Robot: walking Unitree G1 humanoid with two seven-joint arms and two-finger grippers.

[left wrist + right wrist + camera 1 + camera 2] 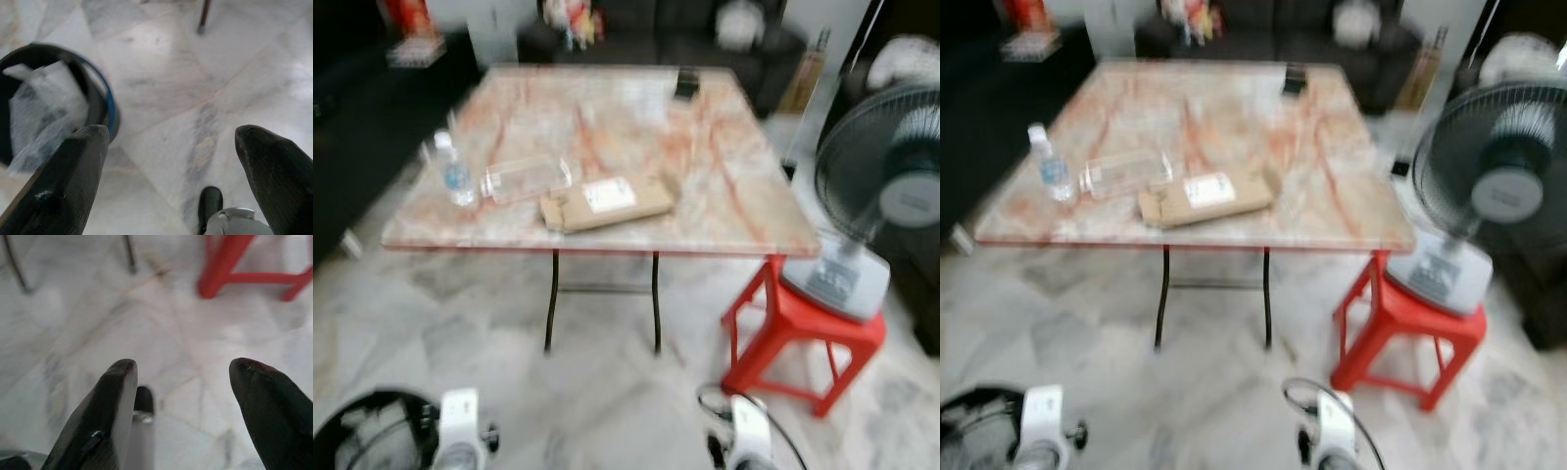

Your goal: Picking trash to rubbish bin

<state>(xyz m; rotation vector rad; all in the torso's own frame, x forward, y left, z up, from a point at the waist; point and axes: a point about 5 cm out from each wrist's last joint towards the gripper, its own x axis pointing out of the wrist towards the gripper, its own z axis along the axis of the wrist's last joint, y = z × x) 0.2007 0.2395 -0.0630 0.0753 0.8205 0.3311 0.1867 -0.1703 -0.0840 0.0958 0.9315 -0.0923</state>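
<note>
Left eye view: a marble-patterned surface [705,186] is standing ahead on thin dark legs. Toward its near edge at about 10 o'clock a water bottle [456,171] is standing upright, a clear plastic box [529,178] is lying just beside it, and a flat cardboard package [609,202] with a white label is lying next to the box at about 11 o'clock. A small dark object [686,83] is sitting at the far edge. A fan [879,186] is standing on a red stool [800,338] at 2 o'clock. A dark rubbish bin [362,441] with a white liner is sitting on the floor at 7 o'clock, well apart from the trash. The picture is blurred

Right eye view: the same things are showing, and the two silver arms are hanging low at 6 and 7 o'clock

Left wrist view: the left hand [176,161] is hanging over the tiled floor with its two black fingers [73,171] spread wide and gripping nothing; the bin [105,105] with crumpled white plastic inside is lying just beyond one finger

Right wrist view: the right hand [183,404] is hanging open and unloaded above the floor, the stool's [230,269] red legs lying beyond it
</note>
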